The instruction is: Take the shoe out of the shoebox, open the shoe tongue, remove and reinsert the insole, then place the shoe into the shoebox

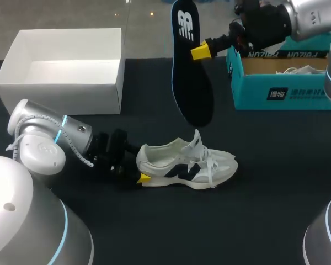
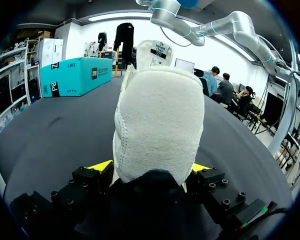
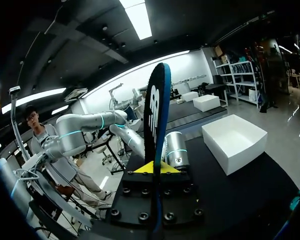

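— Sneaker, white and grey with a dark side mark: location?
— On its sole on the black tabletop, near middle. Toe to the right, tongue lifted, laces loose.
— Left gripper?
— Low at the sneaker's heel, on its left. Its yellow-tipped fingers clamp the heel from both sides, as the left wrist view confirms.
— Insole?
— Dark navy foam insole with a white logo. It is out of the sneaker, hanging lengthwise in the air above and beyond it, heel end uppermost.
— Held by?
— Right gripper, entering from the far right, pinched on the insole's edge near the heel end.
— Containers?
— Open white cardboard box, far left. Open teal shoebox, far right, with something white inside.
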{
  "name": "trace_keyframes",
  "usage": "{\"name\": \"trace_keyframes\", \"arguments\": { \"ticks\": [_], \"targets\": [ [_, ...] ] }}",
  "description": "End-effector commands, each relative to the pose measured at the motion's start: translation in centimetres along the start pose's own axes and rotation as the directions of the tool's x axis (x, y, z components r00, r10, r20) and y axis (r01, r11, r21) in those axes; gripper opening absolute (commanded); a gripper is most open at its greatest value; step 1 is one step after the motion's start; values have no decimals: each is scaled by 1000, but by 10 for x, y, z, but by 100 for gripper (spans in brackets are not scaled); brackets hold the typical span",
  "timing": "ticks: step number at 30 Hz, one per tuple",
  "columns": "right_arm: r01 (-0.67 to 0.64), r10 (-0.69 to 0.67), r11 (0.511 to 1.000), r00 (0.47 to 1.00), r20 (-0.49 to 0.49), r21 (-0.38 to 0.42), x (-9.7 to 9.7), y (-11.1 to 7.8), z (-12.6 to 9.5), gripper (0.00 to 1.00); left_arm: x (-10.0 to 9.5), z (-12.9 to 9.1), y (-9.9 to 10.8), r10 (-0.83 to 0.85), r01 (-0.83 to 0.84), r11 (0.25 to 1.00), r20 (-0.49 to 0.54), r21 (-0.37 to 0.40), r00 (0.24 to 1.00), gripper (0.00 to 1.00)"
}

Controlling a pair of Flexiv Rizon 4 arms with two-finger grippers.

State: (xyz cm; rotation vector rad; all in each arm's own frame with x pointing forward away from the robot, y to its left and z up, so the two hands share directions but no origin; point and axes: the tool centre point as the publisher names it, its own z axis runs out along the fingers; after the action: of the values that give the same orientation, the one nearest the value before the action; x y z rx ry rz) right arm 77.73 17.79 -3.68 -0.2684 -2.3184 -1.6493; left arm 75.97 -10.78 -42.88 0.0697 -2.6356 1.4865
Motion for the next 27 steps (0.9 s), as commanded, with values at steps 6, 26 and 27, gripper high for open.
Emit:
{"name": "trace_keyframes", "arguments": {
  "ticks": [6, 26, 27],
  "targets": [
    [-35, 35, 999, 999, 15, 0, 10, -3, -2, 0, 0, 2, 3, -1, 1, 1000, 1, -3, 1000, 0],
    [-171, 173, 985, 975, 141, -20, 104, -3, -3, 0, 0, 2, 3, -1, 1, 1000, 1, -3, 1000, 0],
    [-179, 180, 984, 973, 147, -22, 107, -5, -3, 0, 0, 2, 3, -1, 1, 1000, 1, -3, 1000, 0]
  ]
}}
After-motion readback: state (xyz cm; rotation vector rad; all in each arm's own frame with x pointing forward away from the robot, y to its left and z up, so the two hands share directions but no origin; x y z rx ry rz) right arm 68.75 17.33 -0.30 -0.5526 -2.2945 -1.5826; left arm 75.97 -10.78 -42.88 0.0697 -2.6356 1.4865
